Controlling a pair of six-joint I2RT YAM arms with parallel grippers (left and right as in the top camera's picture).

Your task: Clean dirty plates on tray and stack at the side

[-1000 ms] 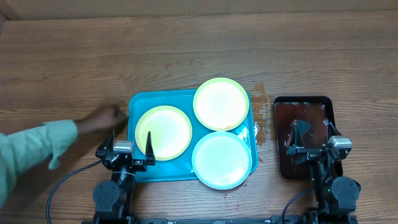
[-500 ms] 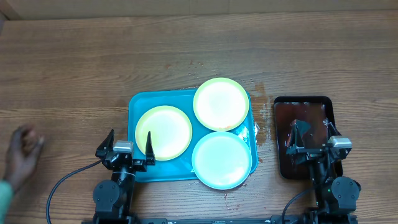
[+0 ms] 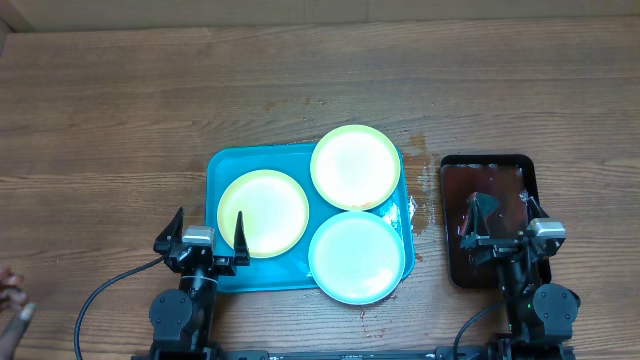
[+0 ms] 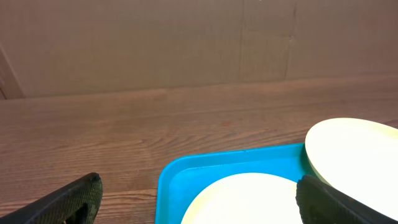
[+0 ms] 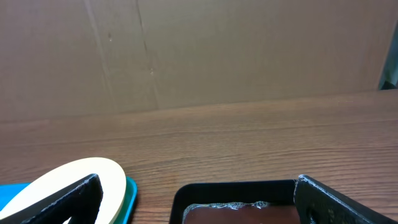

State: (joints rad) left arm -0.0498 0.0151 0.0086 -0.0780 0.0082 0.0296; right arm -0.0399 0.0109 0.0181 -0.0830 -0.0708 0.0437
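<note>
Overhead view gives the whole layout: the turquoise tray point(image 3: 222, 165) sits mid-table with all 3 plates on it. That's 1 yellow-green plate point(image 3: 263, 212) on the left, another yellow-green plate point(image 3: 355, 166) at the far right poking over the tray's rim, and the light blue plate point(image 3: 357, 256) at the near right corner, also overhanging. Glare washes out the plate faces, so I can't tell about smears. A wet stain point(image 3: 420, 195) marks the wood between the tray and a smaller black tray point(image 3: 488, 160).

Only the overhead catches a person's hand point(image 3: 12, 300) at the bottom left edge. The wrist views add a brown cardboard wall point(image 4: 186, 43) behind the table. The right wrist view shows something shiny and wet inside the black tray.

The left gripper point(image 3: 209, 220) hangs over the tray's near left edge, fingers spread wide, holding nothing. The right gripper point(image 3: 503, 215) is the same over the black tray.
</note>
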